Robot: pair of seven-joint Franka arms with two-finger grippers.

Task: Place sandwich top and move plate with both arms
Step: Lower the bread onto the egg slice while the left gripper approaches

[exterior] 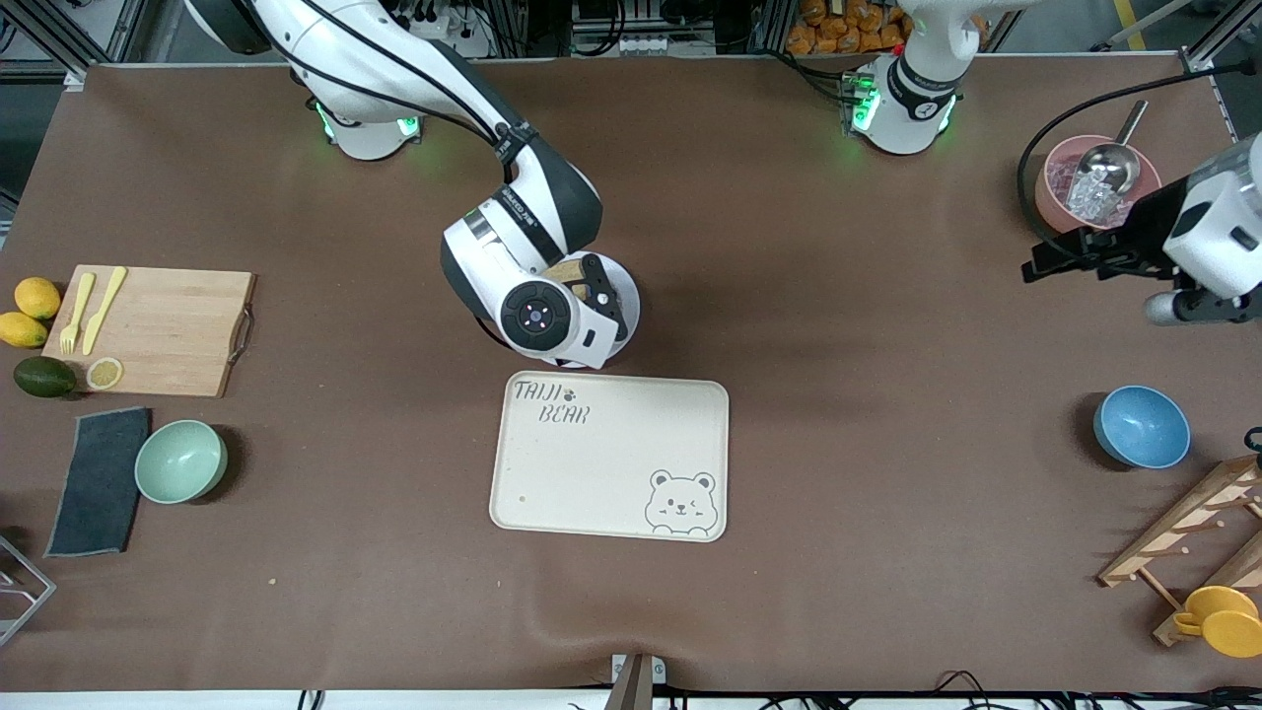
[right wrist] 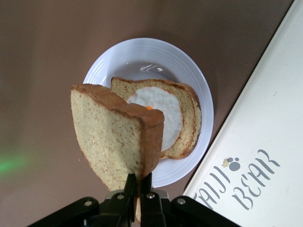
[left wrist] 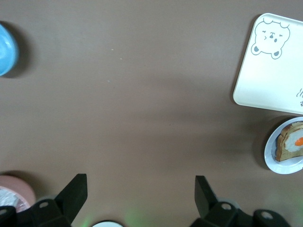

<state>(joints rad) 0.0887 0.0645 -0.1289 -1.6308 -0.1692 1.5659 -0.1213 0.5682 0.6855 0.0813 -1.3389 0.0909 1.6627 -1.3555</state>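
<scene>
Tray (exterior: 552, 473) sits nearest the camera, and just farther off the plate (right wrist: 191, 85) carries the egg slice (right wrist: 182, 123), with the right gripper (right wrist: 138, 187) over it, fingers pinched on the sandwich top (right wrist: 113, 137), held on edge. Placing is the step in hand; next it likely must lay that slice flat onto the egg. Moving over bare table, the left gripper (left wrist: 141, 191) is spread open, while the right wrist hides most of the plate from the front.

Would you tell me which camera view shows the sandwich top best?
The right wrist view: the sandwich top fills part of it, pinched on edge by the right gripper over the plate. The front view shows only a sliver beside the wrist; the left wrist view shows none.
</scene>
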